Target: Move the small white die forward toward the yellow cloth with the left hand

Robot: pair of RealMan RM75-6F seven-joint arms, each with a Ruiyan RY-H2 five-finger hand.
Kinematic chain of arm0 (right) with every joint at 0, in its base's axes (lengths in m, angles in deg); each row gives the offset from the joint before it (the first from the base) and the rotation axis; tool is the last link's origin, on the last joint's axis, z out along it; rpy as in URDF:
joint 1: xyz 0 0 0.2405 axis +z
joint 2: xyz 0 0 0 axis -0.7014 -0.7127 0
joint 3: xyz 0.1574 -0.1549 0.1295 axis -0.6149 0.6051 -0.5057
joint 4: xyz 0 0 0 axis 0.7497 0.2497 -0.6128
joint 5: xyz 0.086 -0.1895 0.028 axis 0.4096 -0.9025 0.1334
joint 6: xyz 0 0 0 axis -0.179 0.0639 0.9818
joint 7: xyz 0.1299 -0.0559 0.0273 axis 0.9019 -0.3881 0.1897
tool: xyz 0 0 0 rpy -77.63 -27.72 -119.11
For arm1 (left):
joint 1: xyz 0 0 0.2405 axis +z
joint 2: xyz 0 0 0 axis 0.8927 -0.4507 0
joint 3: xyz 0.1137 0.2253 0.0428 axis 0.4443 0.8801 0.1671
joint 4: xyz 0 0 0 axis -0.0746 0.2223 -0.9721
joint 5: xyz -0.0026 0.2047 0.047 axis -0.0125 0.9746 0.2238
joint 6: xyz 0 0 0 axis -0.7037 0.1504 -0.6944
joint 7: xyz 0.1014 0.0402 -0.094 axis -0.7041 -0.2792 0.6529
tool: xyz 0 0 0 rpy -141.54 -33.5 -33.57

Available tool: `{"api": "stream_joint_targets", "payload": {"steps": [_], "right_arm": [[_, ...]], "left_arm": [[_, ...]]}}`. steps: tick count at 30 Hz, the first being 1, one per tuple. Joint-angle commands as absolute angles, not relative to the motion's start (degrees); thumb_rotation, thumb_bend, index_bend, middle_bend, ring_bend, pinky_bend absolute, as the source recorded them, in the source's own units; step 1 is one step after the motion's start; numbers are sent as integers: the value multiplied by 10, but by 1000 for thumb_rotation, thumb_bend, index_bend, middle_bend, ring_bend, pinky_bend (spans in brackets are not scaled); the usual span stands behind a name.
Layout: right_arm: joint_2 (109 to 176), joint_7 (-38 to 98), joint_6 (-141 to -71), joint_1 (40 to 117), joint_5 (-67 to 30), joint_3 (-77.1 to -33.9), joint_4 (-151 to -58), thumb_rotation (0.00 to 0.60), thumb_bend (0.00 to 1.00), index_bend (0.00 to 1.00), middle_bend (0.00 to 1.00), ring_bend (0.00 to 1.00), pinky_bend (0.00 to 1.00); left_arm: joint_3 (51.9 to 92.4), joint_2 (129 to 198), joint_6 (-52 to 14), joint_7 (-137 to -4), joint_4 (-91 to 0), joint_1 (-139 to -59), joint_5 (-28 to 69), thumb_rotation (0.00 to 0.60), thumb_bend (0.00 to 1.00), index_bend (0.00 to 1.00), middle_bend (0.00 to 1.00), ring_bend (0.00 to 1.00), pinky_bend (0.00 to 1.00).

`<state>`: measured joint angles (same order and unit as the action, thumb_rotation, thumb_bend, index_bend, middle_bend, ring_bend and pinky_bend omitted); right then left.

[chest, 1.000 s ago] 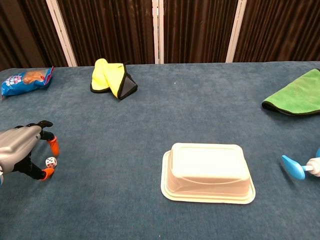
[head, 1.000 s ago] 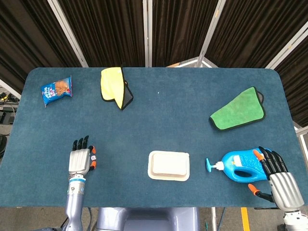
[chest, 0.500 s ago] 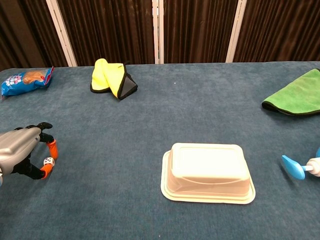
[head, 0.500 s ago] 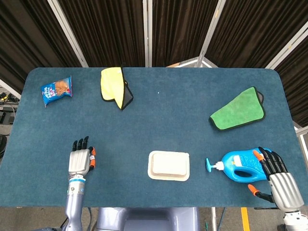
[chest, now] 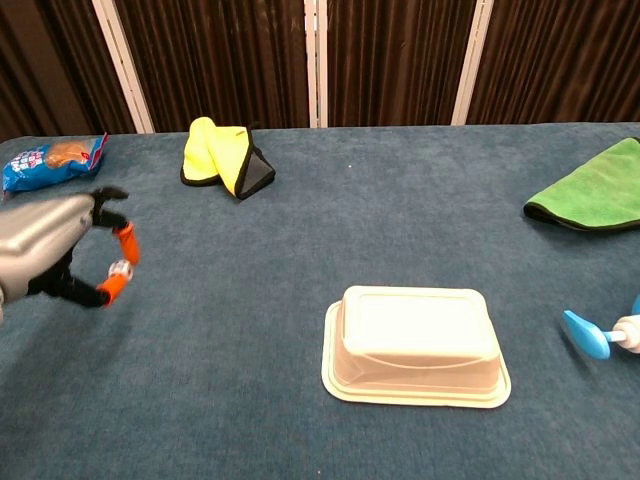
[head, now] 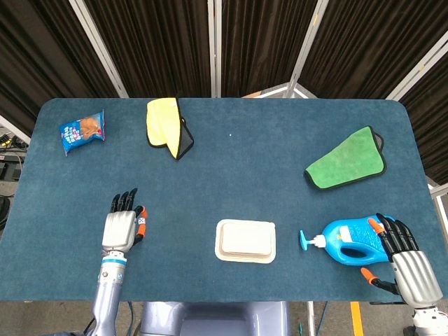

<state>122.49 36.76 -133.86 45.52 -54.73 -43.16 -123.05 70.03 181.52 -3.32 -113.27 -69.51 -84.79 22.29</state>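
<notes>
Both silver hands, left hand (head: 121,227) and right hand (head: 409,269), have black fingers, orange tips.

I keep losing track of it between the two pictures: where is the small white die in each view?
Head view: the small white die is at lower left, pinched in the left hand.
Chest view: the die is at the left edge, between orange fingertips.
Shared landmark: the folded yellow cloth, further up the table.

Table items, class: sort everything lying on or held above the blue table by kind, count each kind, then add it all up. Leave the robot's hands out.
Cloths: 2, yellow cloth and green cloth
Dice: 1, small white die, pinched in the left hand
Snack bags: 1
White trays: 1
Blue spray bottles: 1
Total: 6
</notes>
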Motion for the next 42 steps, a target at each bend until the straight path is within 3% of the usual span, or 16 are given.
{"api": "stream_joint_targets", "payload": {"steps": [1,7,12,14,17,19,23,32,42], "right_arm": [[1225,369,-1339,455,-547,-432,-1230,600,102,3,0,0,0],[1224,369,-1340,455,-545,-433,-1230,600,103,3,0,0,0],[1224,368,-1339,455,-545,-433,-1229,600,102,3,0,0,0],[1225,367,-1339,455,-546,-432,-1229,600,102,3,0,0,0],[1225,365,-1340,454,-547,-432,-1229,600,102,3,0,0,0],[1226,363,-1339,455,-547,-432,-1227,600,103,3,0,0,0],[1227,362,-1337,455,-545,-432,-1227,600,102,3,0,0,0],[1228,360,-1335,455,-540,-435,-1226,600,102,3,0,0,0],[1227,361,-1338,456,-531,-443,-1229,600,96,3,0,0,0]], "left_arm": [[678,1796,-38,-1156,-733,-872,231,600,492,484,0,0,0],[646,1787,-46,-1194,-762,-906,221,600,491,479,0,0,0],[643,1788,-47,-1219,-767,-922,215,600,482,446,0,0,0],[645,1790,-46,-1224,-766,-926,213,600,462,384,0,0,0],[651,1793,-43,-1223,-765,-928,209,600,384,201,0,0,0],[660,1789,-35,-1218,-764,-923,212,600,364,142,0,0,0],[684,1768,-21,-1192,-772,-906,232,600,364,124,0,0,0],[780,1683,40,-1089,-773,-826,331,600,357,94,0,0,0],[861,1592,132,-1014,-744,-729,420,600,189,0,0,0,0]]}}
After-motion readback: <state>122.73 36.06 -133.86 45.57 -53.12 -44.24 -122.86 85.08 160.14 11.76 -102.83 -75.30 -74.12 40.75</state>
